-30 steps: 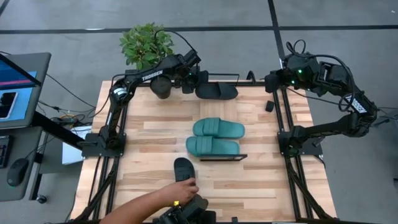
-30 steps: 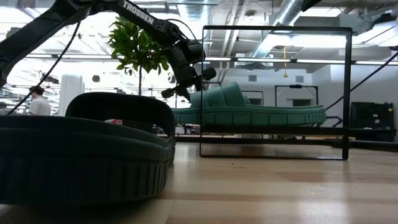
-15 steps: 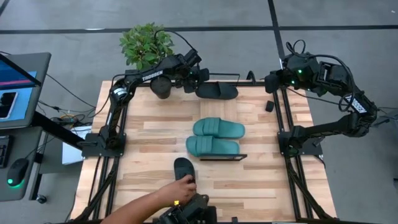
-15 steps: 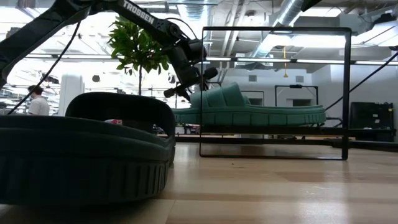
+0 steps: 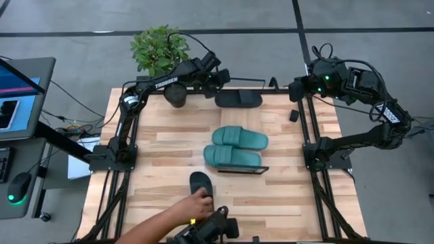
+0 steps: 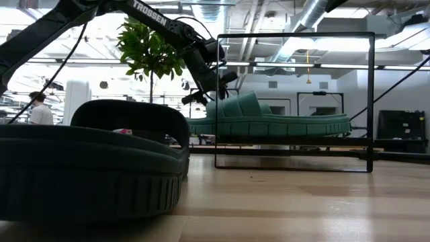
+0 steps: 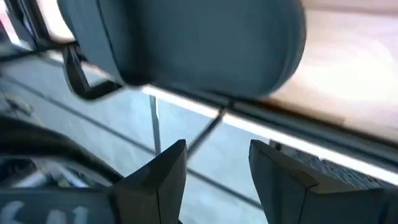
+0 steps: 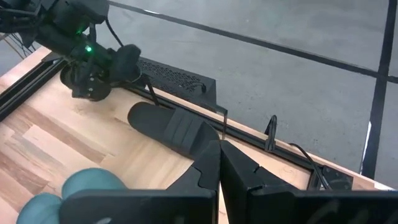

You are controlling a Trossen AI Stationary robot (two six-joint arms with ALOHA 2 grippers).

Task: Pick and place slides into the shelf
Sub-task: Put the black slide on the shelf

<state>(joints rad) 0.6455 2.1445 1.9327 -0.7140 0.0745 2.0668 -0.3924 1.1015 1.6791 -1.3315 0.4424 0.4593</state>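
A black slide (image 5: 239,100) (image 7: 199,43) (image 8: 171,127) lies sole down by the table's far edge. My left gripper (image 5: 218,80) (image 6: 209,87) (image 7: 217,174) hovers open just left of it and above, touching nothing. Two teal slides (image 5: 239,139) (image 5: 232,157) rest side by side on the board of the wire shelf (image 5: 248,171) (image 6: 295,141) at mid-table. Another black slide (image 5: 200,183) (image 6: 87,161) lies near the front edge under a person's hand (image 5: 184,209). My right gripper (image 5: 297,88) (image 8: 219,165) hangs shut at the far right.
A potted plant (image 5: 160,49) stands at the far left corner beside the left arm. A small black block (image 5: 293,115) lies on the table's right side. A camera mount (image 5: 207,232) sits at the front edge. Bare wood shows left and right of the shelf.
My left gripper has come off the far black slide's left end, tipped upward and risen slightly. That slide now lies flat by the far edge, a touch farther right. The person's hand stays on the near black slide.
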